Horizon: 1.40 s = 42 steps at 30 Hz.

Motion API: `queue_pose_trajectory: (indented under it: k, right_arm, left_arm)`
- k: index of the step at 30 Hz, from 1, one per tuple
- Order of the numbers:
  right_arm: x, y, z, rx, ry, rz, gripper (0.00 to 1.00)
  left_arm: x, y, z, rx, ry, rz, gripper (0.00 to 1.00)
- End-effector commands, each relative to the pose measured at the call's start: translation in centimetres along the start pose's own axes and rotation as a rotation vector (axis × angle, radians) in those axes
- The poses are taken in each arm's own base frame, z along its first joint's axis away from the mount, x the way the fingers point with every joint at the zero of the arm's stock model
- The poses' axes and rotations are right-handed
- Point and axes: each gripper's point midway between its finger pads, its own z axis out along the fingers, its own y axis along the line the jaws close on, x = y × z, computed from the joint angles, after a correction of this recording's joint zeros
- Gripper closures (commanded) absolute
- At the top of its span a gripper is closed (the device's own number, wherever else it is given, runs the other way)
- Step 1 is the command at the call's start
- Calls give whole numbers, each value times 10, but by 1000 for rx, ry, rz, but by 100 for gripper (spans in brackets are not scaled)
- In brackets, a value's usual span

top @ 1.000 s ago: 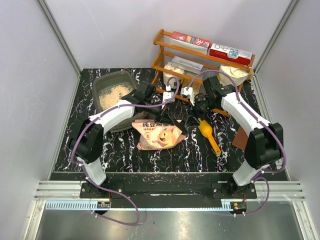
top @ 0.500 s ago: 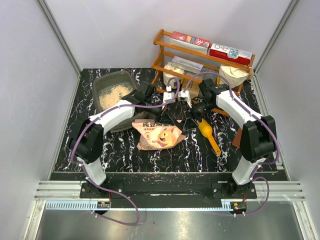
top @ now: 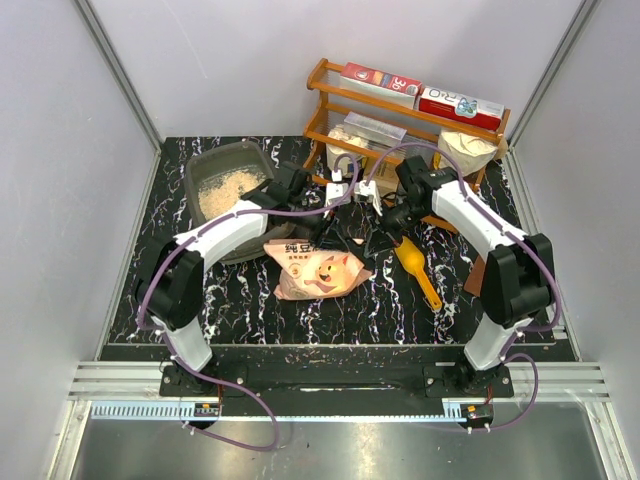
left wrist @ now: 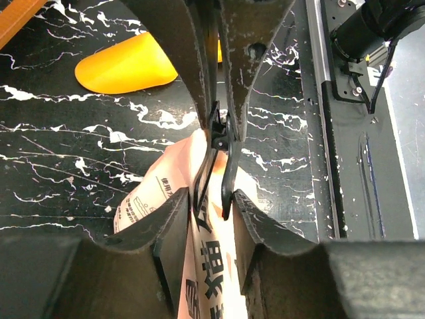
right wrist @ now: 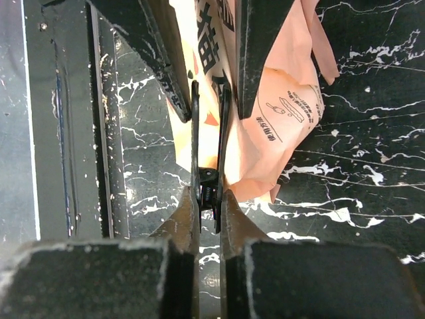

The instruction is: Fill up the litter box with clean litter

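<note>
- While the right gripper (right wrist: 208, 194) is clamped on the black clip (left wrist: 221, 136) that seals the pink litter bag (top: 318, 268), the left gripper (left wrist: 211, 199) is part open around the bag's gathered neck at the clip.
- From above, the bag stands mid-table, its neck held up, with the litter box (top: 213, 152) near it at ten o'clock.
- Clean litter (top: 228, 190) shows as a pale beige patch on part of the box floor; the rest is presumably inside the sealed bag.
- At the bag's three o'clock lies the yellow-orange scoop (top: 415, 262), and a wooden rack (top: 400, 112) stands at one o'clock.
- Judging by its creases, the bag is thin, slick film: soft, sagging, its loose granules likely to shift the weight when lifted.
- It is best held at the neck and a bottom corner, mouth kept up until it is over the box, or granules may spill.
- Small and springy, the clip could snap out from between narrow fingers.
</note>
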Motion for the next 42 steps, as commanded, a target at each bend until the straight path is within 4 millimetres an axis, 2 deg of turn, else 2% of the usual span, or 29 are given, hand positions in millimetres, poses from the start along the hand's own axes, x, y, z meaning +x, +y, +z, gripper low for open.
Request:
queue_pose_trajectory:
  k: [1, 4, 9, 11, 12, 16, 22, 31, 39, 41, 42]
  right_arm:
    - [-19, 10, -42, 114, 7, -174, 100]
    - [-27, 18, -57, 140, 21, -242, 100]
    - [-26, 19, -71, 167, 93, -307, 100]
    - [-20, 18, -75, 166, 135, -333, 100]
    - [-17, 18, -75, 161, 152, -341, 100]
    - [-4, 11, -73, 159, 253, -370, 100]
    - [-4, 0, -68, 167, 307, -380, 100]
    - [-9, -14, -61, 179, 348, -378, 100]
    - [-3, -8, -53, 118, 403, -378, 100]
    - [-1, -5, -52, 100, 414, -367, 100]
    - [0, -4, -51, 92, 421, -360, 100]
  left_arm:
    - [-21, -10, -15, -30, -42, 100, 64]
    - [-15, -8, -18, -47, -31, 107, 64]
    - [-8, -2, -18, -76, -22, 104, 67]
    - [-7, 2, -16, -89, -22, 93, 73]
    - [-7, 4, -16, -92, -25, 95, 82]
    - [-10, 5, -15, -93, -37, 86, 93]
    - [-11, 1, -14, -78, -55, 75, 100]
    - [-11, -2, -14, -70, -66, 71, 100]
    - [-16, -1, -15, -80, -74, 80, 100]
    - [-16, 0, -16, -90, -73, 76, 93]
    - [-18, 0, -17, -97, -74, 82, 81]
